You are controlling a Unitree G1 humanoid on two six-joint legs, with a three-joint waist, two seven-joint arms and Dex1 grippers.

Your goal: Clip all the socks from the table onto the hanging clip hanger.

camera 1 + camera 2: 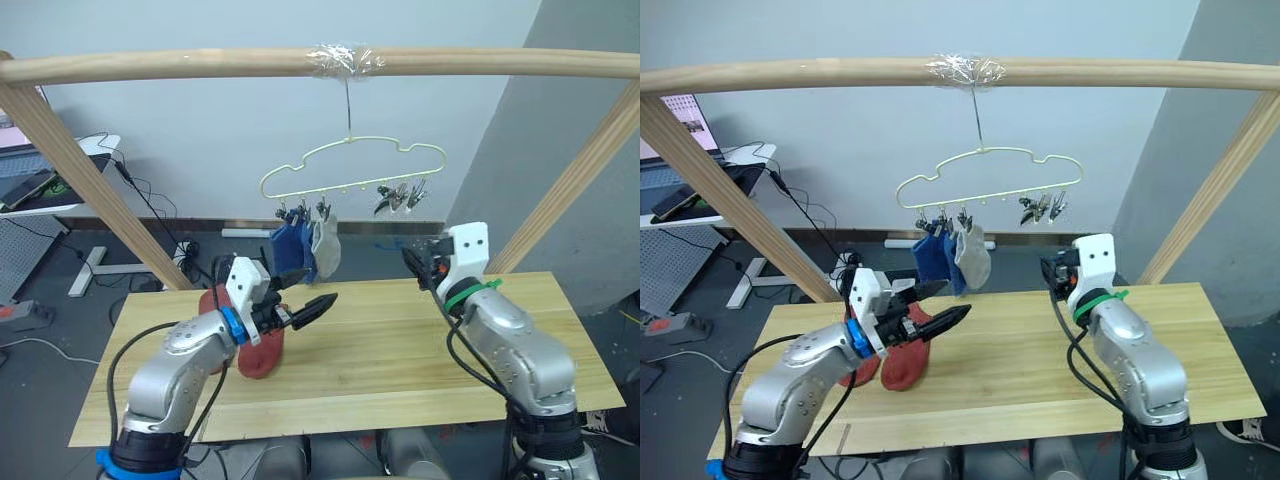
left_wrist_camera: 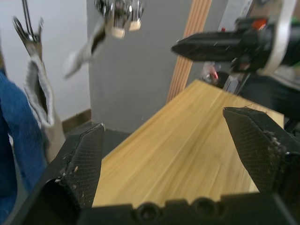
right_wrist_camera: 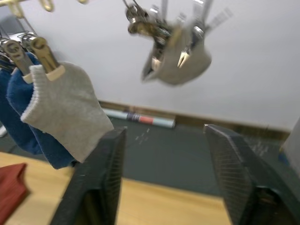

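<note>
- Left arm [image 1: 175,365]: silver-grey rounded metal shell, a bright blue ring at the wrist, another blue band low near the base.
- White block housing sits behind the left gripper [image 1: 318,305], whose two fingers are black, pointed, with cross-hatched pads.
- Black cables loop along both arms.
- Right arm [image 1: 515,355]: same silver shell, green band at the wrist, white housing with two small holes.
- Right gripper [image 3: 166,180]: black textured fingers.

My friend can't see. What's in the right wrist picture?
A light grey sock and blue socks hang from metal clips. The right gripper is open and empty, near another grey sock.
</note>
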